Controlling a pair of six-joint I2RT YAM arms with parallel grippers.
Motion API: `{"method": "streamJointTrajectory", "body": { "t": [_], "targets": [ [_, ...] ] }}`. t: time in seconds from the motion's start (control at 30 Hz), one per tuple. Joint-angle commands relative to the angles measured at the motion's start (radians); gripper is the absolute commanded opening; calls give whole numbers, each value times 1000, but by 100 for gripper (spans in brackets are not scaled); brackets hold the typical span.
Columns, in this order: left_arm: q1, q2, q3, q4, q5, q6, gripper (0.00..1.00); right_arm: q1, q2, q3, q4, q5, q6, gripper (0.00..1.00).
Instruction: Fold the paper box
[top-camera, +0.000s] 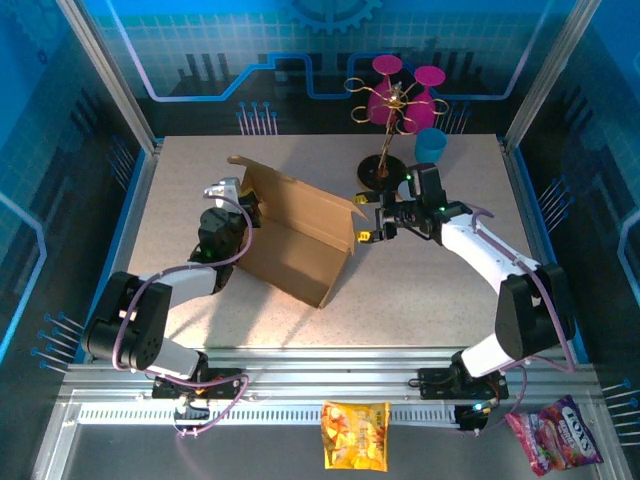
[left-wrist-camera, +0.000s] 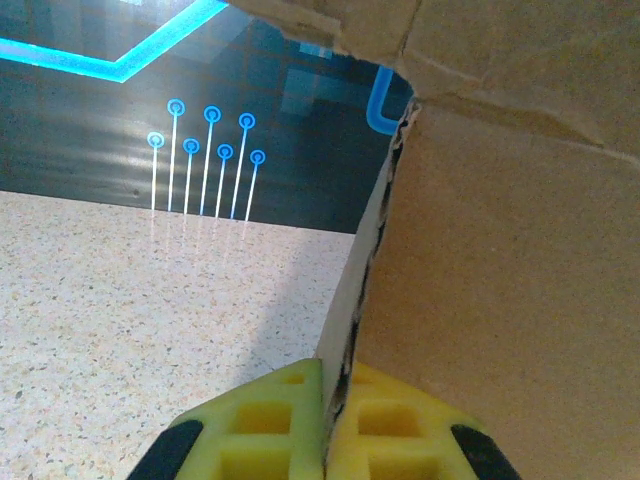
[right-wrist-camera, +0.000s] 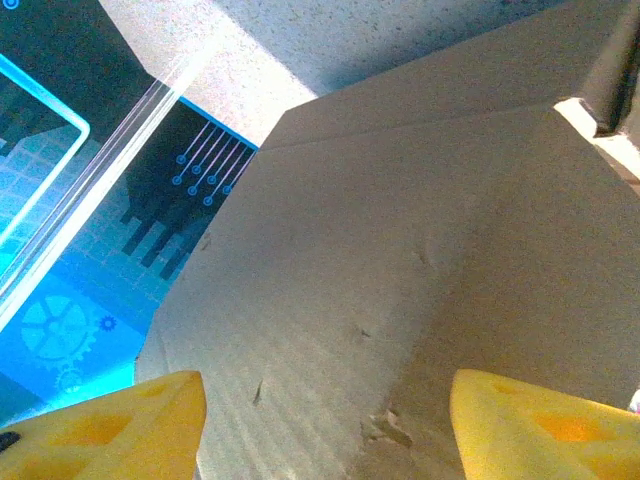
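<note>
Brown corrugated card is what we are working with: the paper box (top-camera: 295, 240), a creased brown mailer sheet, is standing partly raised on the speckled grey table (top-camera: 430, 290), left of centre. We are judging the step as wall-raising, roughly midway. Our left gripper (left-wrist-camera: 325, 420) is pinching the upright edge of a panel at the box's left end, clamped fully closed on it. Our right gripper (top-camera: 366, 234) is hovering just beside the box's right corner, jaws well apart and gripping nothing, with card facing them. Next, we are thinking, the right side needs pressing inward while the left is anchoring.
</note>
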Motion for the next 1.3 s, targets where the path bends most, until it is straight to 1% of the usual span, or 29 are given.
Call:
{"method": "streamJointTrajectory", "body": {
  "t": [0.0,0.13,0.27,0.5,0.63,0.73,0.83,0.97,1.03,1.07,1.1,1.17,1.23,1.27],
  "targets": [
    [-5,14,36,72,-21,-20,0,-16,-68,-38,-22,-47,31,66],
    [-5,20,38,76,-18,-29,0,-1,-96,-69,-13,-40,54,66],
    [-5,29,41,82,-18,-36,0,40,-94,-99,67,-9,124,66],
    [-8,31,43,87,-14,-53,0,91,-17,-85,225,39,220,66],
    [-12,23,39,86,-21,-59,0,104,15,-62,259,55,248,64],
    [-14,17,35,85,-22,-63,0,108,27,-57,269,64,256,61],
    [-14,14,31,84,-20,-69,0,110,36,-65,300,84,279,54],
    [-14,10,20,84,-14,-86,0,110,49,-65,322,100,290,45],
    [-14,4,15,82,-3,-102,0,110,50,-71,321,117,292,36],
    [-14,-5,13,74,6,-114,3,110,49,-72,317,130,291,33],
    [-13,-14,13,60,17,-127,11,108,50,-74,316,138,289,29],
    [-12,-44,14,24,44,-161,21,107,59,-72,327,147,288,24],
    [-8,-86,16,-28,67,-222,34,103,66,-61,322,157,278,20],
    [-8,-115,23,-70,73,-261,43,101,67,-50,306,161,267,20]
  ]
}}
